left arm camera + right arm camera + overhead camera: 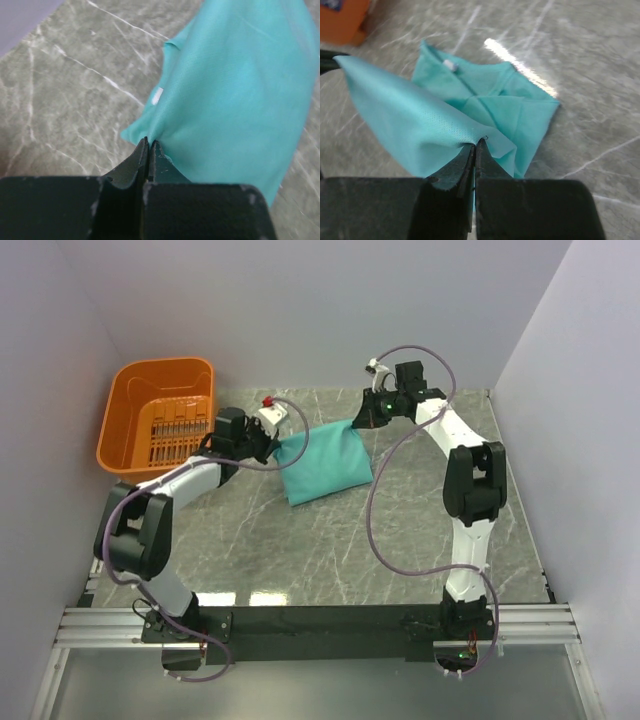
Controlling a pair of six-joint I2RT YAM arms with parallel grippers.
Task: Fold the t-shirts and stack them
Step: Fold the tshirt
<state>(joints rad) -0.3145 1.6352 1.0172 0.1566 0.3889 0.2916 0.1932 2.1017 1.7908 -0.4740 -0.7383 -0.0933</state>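
A teal t-shirt hangs partly folded over the marble table near the back middle, held up between both grippers. My left gripper is shut on its left edge; the left wrist view shows the cloth pinched at the fingertips and the white neck label. My right gripper is shut on the right top corner. In the right wrist view the lifted layer is pinched at the fingertips, and the rest of the shirt lies on the table.
An orange plastic basket stands at the back left, just behind the left arm. White walls close the table in on three sides. Purple cables loop off both arms.
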